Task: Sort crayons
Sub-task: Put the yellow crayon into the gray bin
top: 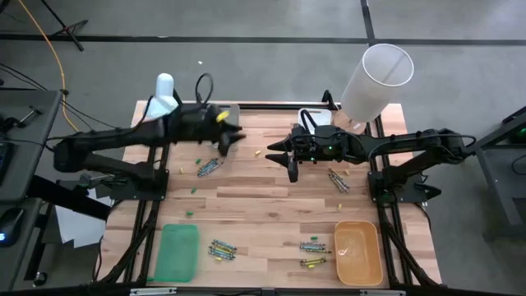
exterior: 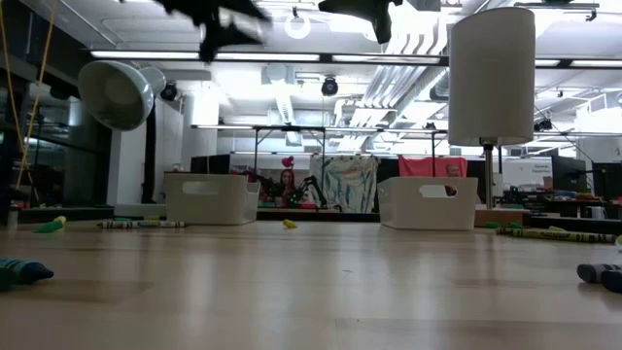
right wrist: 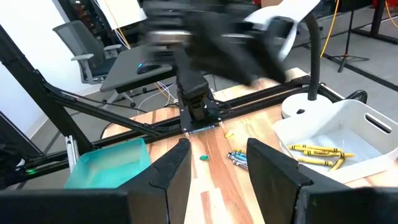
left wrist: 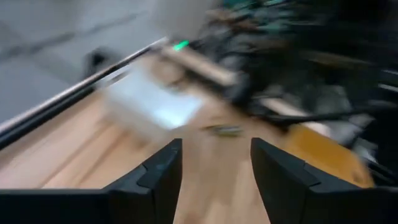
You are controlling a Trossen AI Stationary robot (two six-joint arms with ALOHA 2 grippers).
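Near edge of the desk [top: 271,205]: green tray [top: 178,251] on the left arm's side, orange tray [top: 358,251] on the right arm's side. The green one looks bare; nothing clear shows in the orange one. Crayons lie loose between them: one small cluster [top: 222,247] just beside the green tray, two more clusters [top: 312,245] just beside the orange tray.

Mid-desk: left pincer [top: 231,141] is raised above the boards, fingers [left wrist: 158,177] apart with nothing between them. A crayon bunch [top: 208,168] lies on the wood just nearer than it. The left wrist view is heavily smeared; only a pale bin, a dark scrap on the wood and the orange tray can be made out past the fingers.

Right pincer [top: 289,159] faces the left one across a short gap, also raised, fingers [right wrist: 171,171] spread and holding nothing. Another bunch of crayons [top: 338,180] lies beside and below the right arm. Small green and yellow specks dot the boards around both pincers.

Far side: white bin [right wrist: 339,140] behind the left pincer, holding several yellow crayons [right wrist: 318,150] (seen in the right wrist view only). A second white bin [exterior: 211,197] shows in the low view; its contents are hidden by its wall. A tall white lamp [top: 376,80] stands at the far right corner.
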